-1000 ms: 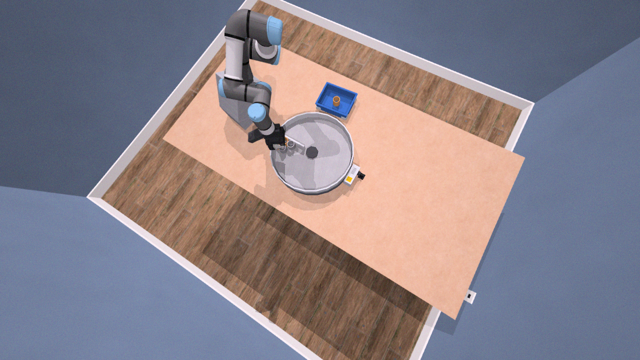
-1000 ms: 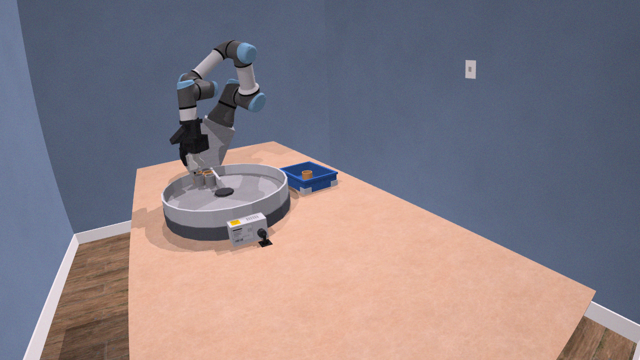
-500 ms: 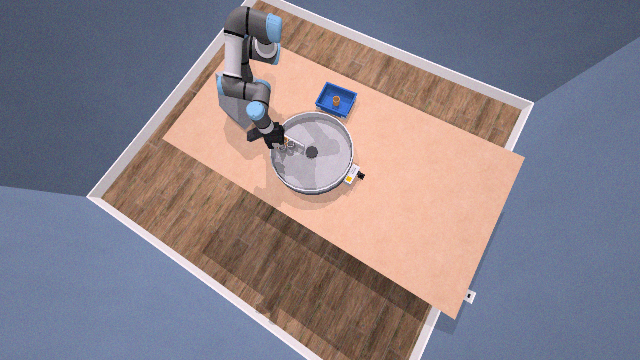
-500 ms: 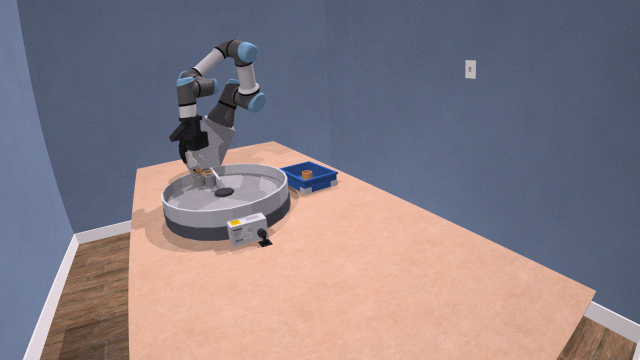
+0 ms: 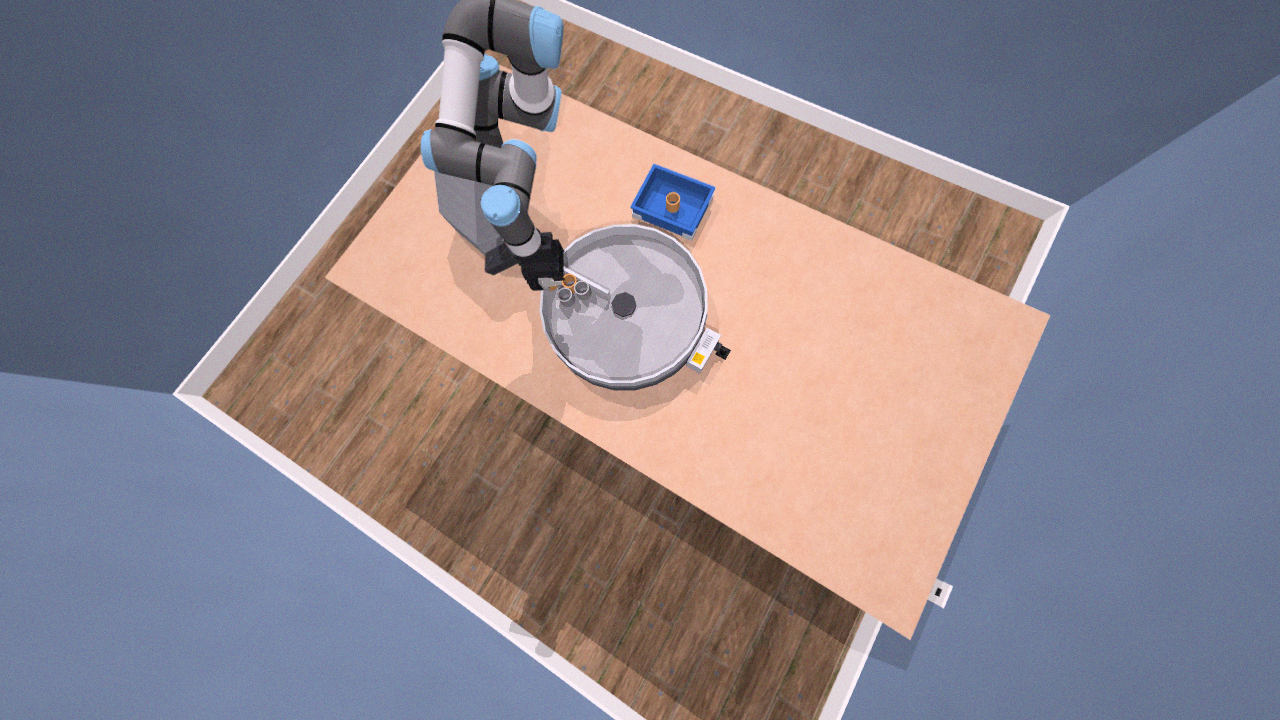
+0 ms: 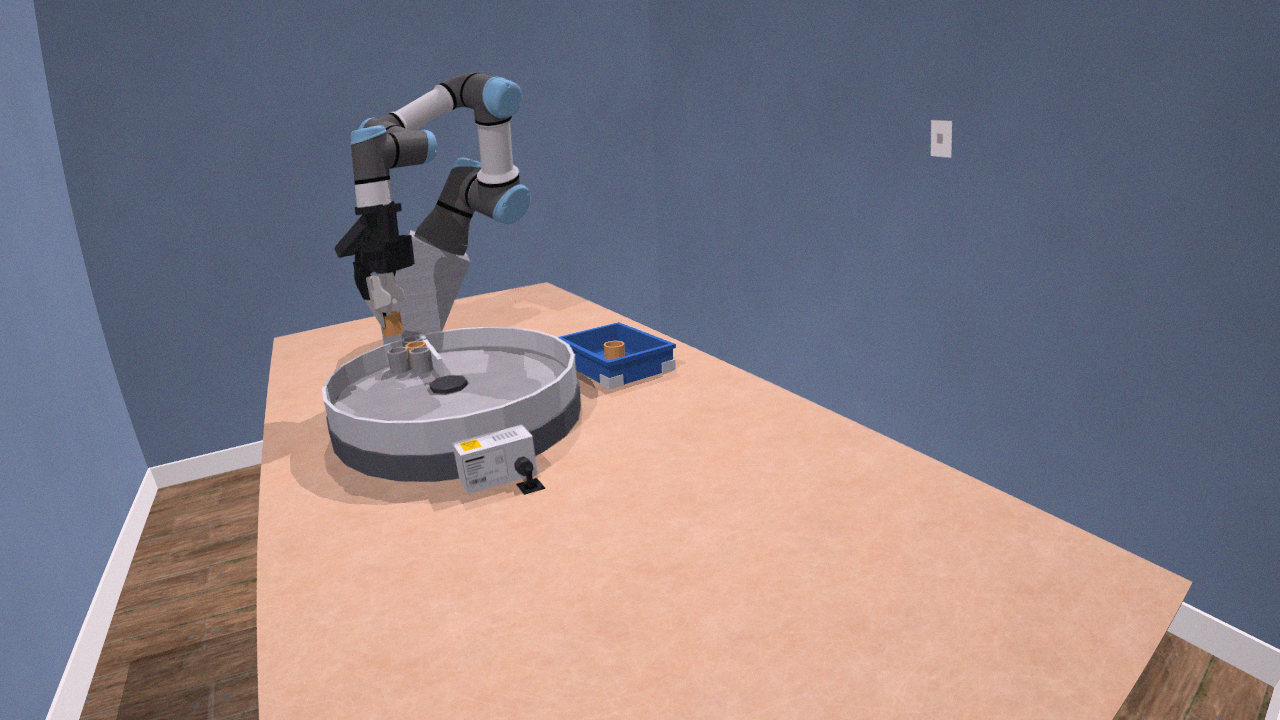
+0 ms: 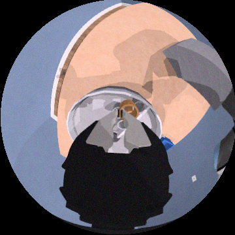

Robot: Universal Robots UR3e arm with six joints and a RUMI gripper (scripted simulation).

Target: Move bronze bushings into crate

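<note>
The grey turntable [image 5: 623, 306] [image 6: 450, 392] holds two grey bushings [image 5: 573, 291] [image 6: 408, 359] near its rim on the arm's side, with a bronze bushing [image 6: 414, 344] just behind them. My gripper [image 5: 556, 283] [image 6: 387, 315] [image 7: 120, 109] is shut on another bronze bushing [image 6: 392, 322] [image 7: 128, 109], pinching its wall, and holds it a little above the turntable over the grey ones. The blue crate [image 5: 676, 191] [image 6: 620, 358] stands beyond the turntable with one bronze bushing [image 5: 673, 200] [image 6: 613, 349] upright inside.
A black hub [image 5: 624, 304] [image 6: 448, 384] sits at the turntable's centre. A white control box [image 5: 704, 349] [image 6: 494, 456] is fixed to its rim on the side away from the arm. The arm's grey pedestal [image 5: 465, 210] stands beside the turntable.
</note>
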